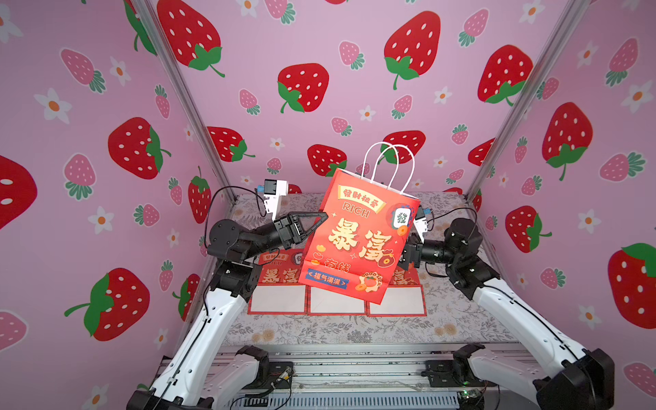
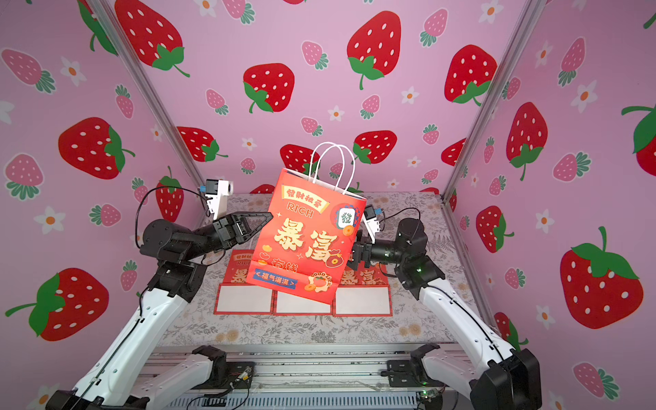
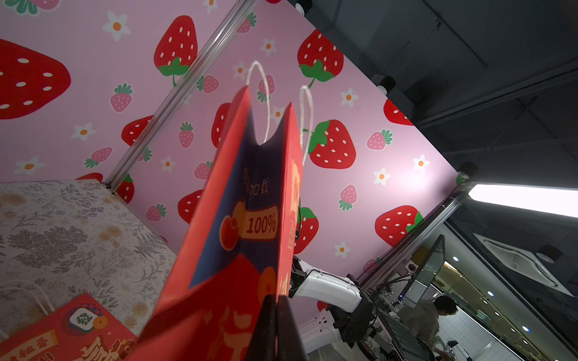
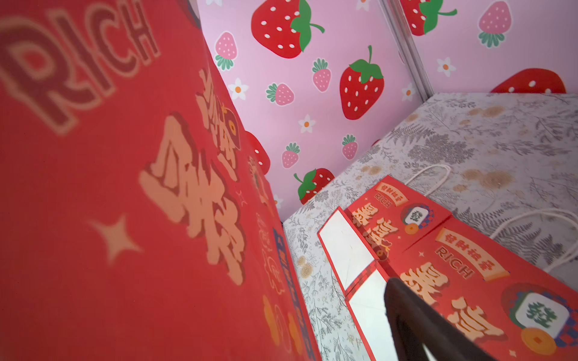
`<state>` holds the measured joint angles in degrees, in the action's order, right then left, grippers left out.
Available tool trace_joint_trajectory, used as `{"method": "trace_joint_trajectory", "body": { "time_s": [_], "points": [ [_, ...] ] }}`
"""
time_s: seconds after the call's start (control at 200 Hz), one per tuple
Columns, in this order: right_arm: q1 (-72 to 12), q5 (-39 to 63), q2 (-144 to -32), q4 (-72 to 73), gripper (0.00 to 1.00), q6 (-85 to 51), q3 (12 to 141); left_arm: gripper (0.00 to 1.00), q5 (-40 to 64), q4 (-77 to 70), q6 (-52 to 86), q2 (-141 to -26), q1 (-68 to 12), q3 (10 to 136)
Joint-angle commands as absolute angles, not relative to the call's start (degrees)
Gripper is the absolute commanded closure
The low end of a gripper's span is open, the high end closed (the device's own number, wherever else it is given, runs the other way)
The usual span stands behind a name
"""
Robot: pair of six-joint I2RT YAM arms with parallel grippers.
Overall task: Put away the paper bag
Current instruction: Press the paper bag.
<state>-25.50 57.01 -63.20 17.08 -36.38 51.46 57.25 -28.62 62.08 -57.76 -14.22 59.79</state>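
Note:
The red paper bag (image 1: 358, 238) (image 2: 309, 241) with white rope handles hangs tilted above the table in both top views. My left gripper (image 1: 324, 215) (image 2: 269, 215) is shut on the bag's left edge. In the left wrist view its black fingers (image 3: 266, 325) pinch the folded side of the bag (image 3: 244, 218). My right gripper (image 2: 358, 253) sits behind the bag's right edge, mostly hidden. In the right wrist view the bag (image 4: 125, 187) fills one side, and one dark finger (image 4: 406, 312) stands well apart from it. The jaws are open with nothing gripped.
Three flat folded red bags (image 1: 278, 284) (image 1: 337, 301) (image 1: 399, 294) lie side by side on the floral tablecloth (image 1: 319, 330), under the hanging bag. Pink strawberry walls (image 1: 106, 142) close in the back and both sides. A metal rail (image 1: 355, 365) runs along the front.

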Motion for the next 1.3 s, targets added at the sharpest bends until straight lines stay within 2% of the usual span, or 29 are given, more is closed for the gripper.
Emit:
{"method": "trace_joint_trajectory", "body": {
  "time_s": [0.0,0.225,0.59,0.725,0.845,0.971,1.296],
  "points": [
    [-25.9,58.6,-62.7,22.3,0.02,-38.7,54.5,1.0,59.1,-31.2,61.6,-57.6,-14.3,58.7],
    [-25.9,56.2,-56.9,19.4,0.07,-38.9,55.1,1.0,58.6,-28.5,59.1,-58.0,-13.4,58.1],
    [-25.8,54.4,-49.0,15.1,0.07,-40.6,55.4,1.0,56.8,-24.4,55.6,-56.0,-12.5,56.1],
    [-25.8,54.4,-48.0,15.8,0.05,-42.9,54.8,1.0,56.5,-24.4,55.2,-56.1,-12.5,55.8],
    [-25.9,54.1,-47.9,22.8,0.0,-48.1,52.6,1.0,56.1,-24.4,54.7,-56.1,-12.5,55.0],
    [-26.3,54.5,-50.0,29.6,0.0,-53.0,51.3,1.0,55.6,-23.3,53.5,-55.9,-12.5,54.3],
    [-28.9,53.2,-50.5,29.1,0.01,-51.8,52.3,1.0,53.9,-15.0,46.9,-54.6,-12.3,55.0]
  ]
}}
